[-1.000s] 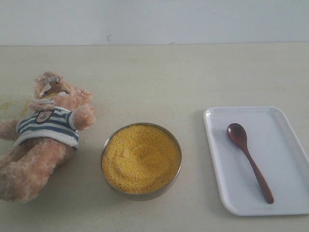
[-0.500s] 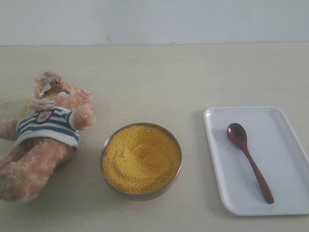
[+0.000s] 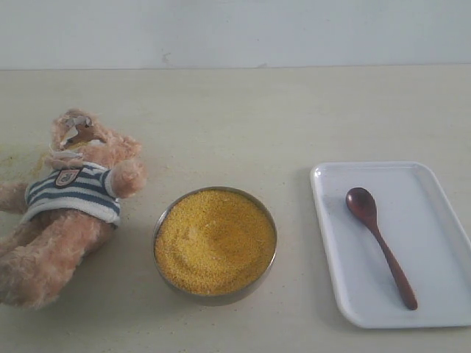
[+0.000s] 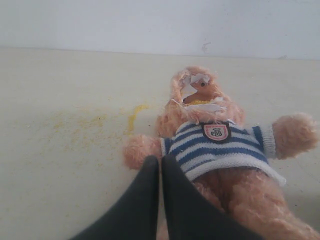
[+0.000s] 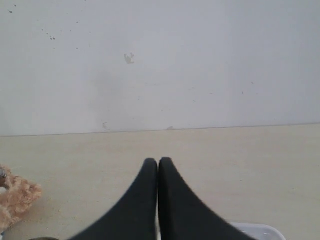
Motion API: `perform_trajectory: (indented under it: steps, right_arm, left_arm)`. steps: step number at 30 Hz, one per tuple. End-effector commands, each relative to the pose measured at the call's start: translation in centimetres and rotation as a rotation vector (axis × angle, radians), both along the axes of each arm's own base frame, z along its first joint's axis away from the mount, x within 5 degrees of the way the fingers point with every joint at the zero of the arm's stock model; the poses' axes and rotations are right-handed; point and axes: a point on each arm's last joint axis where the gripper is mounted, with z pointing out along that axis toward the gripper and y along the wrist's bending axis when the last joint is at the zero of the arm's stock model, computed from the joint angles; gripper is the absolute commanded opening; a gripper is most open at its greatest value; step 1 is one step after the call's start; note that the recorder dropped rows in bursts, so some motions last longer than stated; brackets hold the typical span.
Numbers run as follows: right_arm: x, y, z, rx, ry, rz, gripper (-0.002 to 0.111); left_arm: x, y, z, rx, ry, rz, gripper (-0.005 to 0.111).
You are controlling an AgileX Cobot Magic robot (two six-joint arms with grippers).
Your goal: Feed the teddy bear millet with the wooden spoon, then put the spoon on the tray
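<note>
**Desk:** Where does everything sit, measured from the bowl?

**Op:** I take the metal bowl (image 3: 213,299) as my reference. It stands on the pale table (image 3: 243,125), filled nearly to the rim with millet (image 3: 215,239). The teddy bear (image 3: 70,202) lies on its back to the left of the bowl, near it but not touching. Its head is farther back than the bowl and its legs come forward. The tray (image 3: 434,213) lies flat to the right of the bowl, with a clear gap between them. The wooden spoon (image 3: 384,250) lies inside the tray, scoop end toward the back and handle running forward and away from the bowl.

**Desk:** And the grippers?

**Op:** In my left wrist view the left gripper (image 4: 160,162) has both fingers pressed together with nothing between them. The tips show in front of the bear's striped shirt, and I cannot tell whether they touch it. The right gripper (image 5: 158,162) is also closed tight and empty. It points toward the white wall (image 5: 160,60), with a corner of the tray at the picture's edge.

**Desk:** Any mess?

**Op:** There are loose yellow grains (image 4: 135,115) on the table beside the bear's head, on the side away from the bowl. I also see some yellow at its mouth. There are pale flaps on its face, and I cannot tell what they are.
</note>
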Motion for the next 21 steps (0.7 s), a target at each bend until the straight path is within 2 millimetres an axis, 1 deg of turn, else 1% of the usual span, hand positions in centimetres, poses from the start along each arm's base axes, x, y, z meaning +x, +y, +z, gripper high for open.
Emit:
perform_trajectory:
  steps: [1,7,10,12,17,19,21]
  right_arm:
    - [0.0,-0.1,0.1,-0.047,-0.032,-0.005,0.000]
    - [0.0,-0.1,0.1,-0.047,-0.034,-0.005,0.000]
    - [0.0,-0.2,0.6,-0.037,-0.092,-0.020,0.000]
    - [-0.1,-0.2,0.5,-0.037,-0.085,-0.019,0.000]
    - [-1.2,-0.7,-0.1,-0.188,-0.066,-0.032,0.000]
    - [-1.6,-1.1,0.0,-0.212,-0.080,-0.064,0.000]
    - [-2.0,-1.3,-0.5,-0.210,-0.097,-0.097,0.000]
  left_arm:
    - [0.0,0.0,-0.1,-0.014,-0.003,0.004,0.004]
    - [0.0,0.0,-0.1,-0.014,-0.003,0.004,0.004]
    - [0.0,0.0,-0.1,-0.014,-0.003,0.004,0.004]
    - [0.0,0.0,-0.1,-0.014,-0.003,0.004,0.004]
    - [0.0,0.0,-0.1,-0.014,-0.003,0.004,0.004]
    - [0.0,0.0,-0.1,-0.014,-0.003,0.004,0.004]
    - [0.0,0.0,-0.1,-0.014,-0.003,0.004,0.004]
